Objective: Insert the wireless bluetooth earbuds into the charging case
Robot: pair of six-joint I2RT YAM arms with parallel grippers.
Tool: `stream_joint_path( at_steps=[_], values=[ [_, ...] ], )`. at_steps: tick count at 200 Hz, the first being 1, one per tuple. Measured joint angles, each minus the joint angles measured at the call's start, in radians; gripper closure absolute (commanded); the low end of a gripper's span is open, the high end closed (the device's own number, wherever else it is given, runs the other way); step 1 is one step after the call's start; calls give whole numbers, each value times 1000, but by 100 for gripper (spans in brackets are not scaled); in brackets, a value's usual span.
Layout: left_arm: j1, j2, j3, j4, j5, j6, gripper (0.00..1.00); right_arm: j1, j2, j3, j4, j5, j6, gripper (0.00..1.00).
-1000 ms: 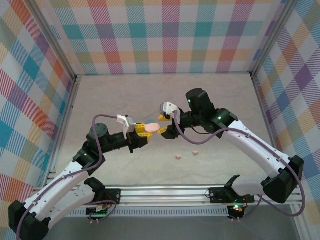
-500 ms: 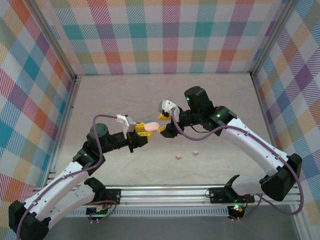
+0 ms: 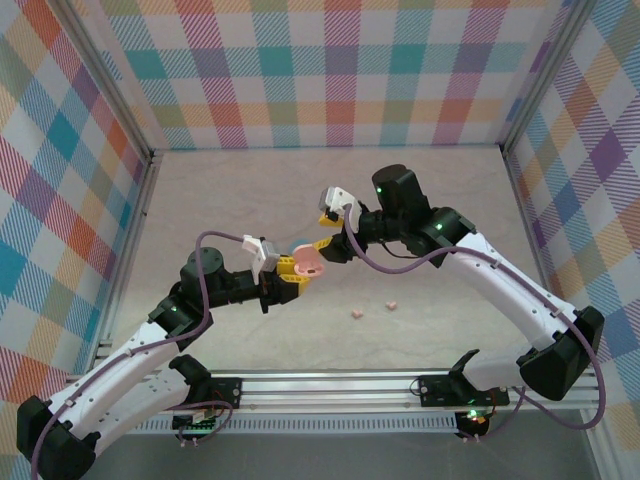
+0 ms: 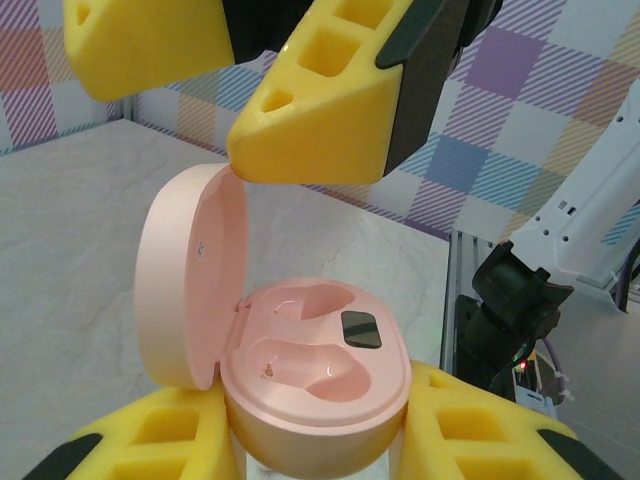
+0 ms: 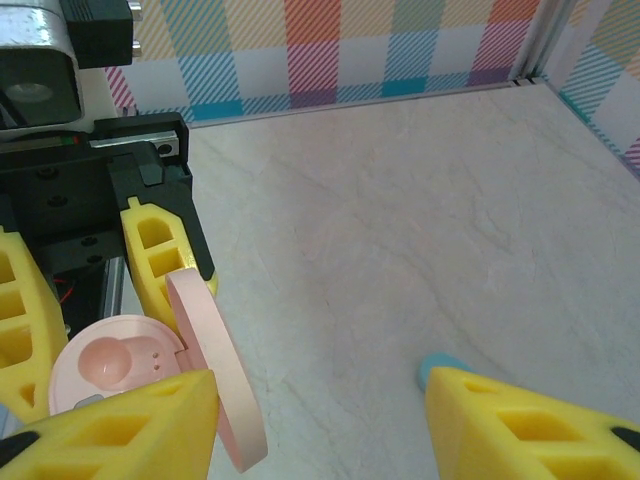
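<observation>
Holding the open case, earbuds waiting on the table

The left gripper (image 3: pixel 292 278) is clamped on the base of the pink case (image 4: pixel 315 375), both sockets empty. The right gripper (image 5: pixel 320 425) is half spread and holds nothing, one finger at the top edge of the lid (image 4: pixel 185 270). The pink earbuds (image 3: pixel 357 314) lie near each other on the table (image 3: pixel 250 190), well apart from the case. They look feather-light, hard, smooth and likely slippery, so pinch one across its widest part with gentle pressure. A second ago the lid lay shut between the two grippers; now it stands upright, and the case sits slightly lower and further right.
</observation>
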Motion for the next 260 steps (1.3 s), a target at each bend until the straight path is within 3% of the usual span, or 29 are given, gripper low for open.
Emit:
stream_joint_path(
  at_steps=[148, 187, 230, 260],
  values=[
    [-1, -1, -2, -48, -137, -23, 78, -27, -90, -59, 24, 59, 201, 43],
    [-1, -1, -16, -48, -143, -34, 78, -89, -131, -100, -3, 159, 397, 44],
    [-1, -15, -25, -50, -143, -34, 78, -145, -124, -149, -184, 354, 666, 48],
    [-1, -22, -28, -62, -143, -35, 78, -223, -109, -280, -261, 328, 872, 58]
  ],
)
